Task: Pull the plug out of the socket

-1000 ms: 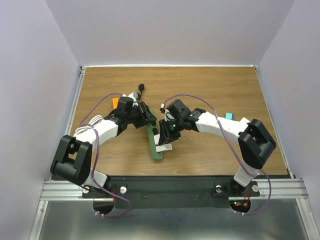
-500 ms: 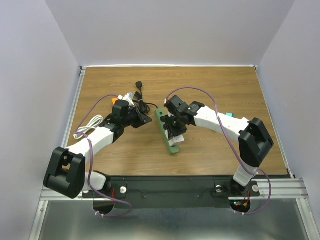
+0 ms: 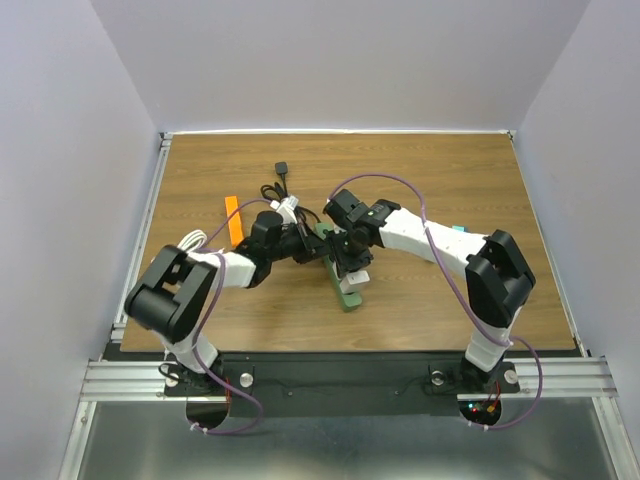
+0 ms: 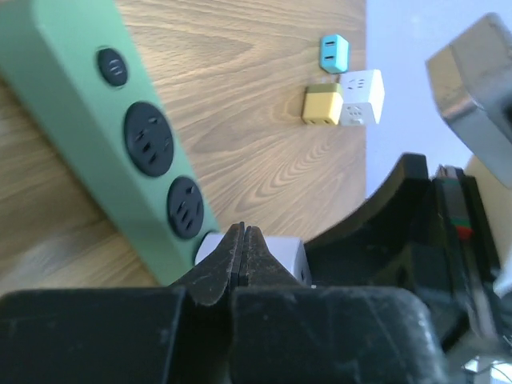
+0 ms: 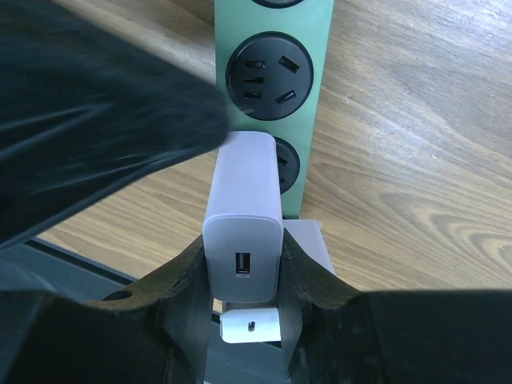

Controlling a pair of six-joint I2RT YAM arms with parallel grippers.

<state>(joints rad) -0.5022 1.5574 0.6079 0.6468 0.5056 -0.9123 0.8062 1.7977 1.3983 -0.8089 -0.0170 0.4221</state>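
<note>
Seen from above, the pale-green power strip (image 3: 345, 292) lies slantwise mid-worktop, somewhat nearer the near edge, with the left gripper (image 3: 308, 246) at its far end, the right gripper (image 3: 350, 263) over its middle, and an orange block (image 3: 233, 220) off towards the left edge. The left wrist camera shows its fingers (image 4: 232, 260) pressed together on nothing, the strip just beside them, and a teal adapter (image 4: 334, 53), yellow adapter (image 4: 322, 105) and white adapter (image 4: 362, 98) farther off on the wood. The right wrist camera shows its fingers (image 5: 186, 280) clamped on both sides of a white USB charger plug (image 5: 244, 212) standing at the strip's end outlet.
</note>
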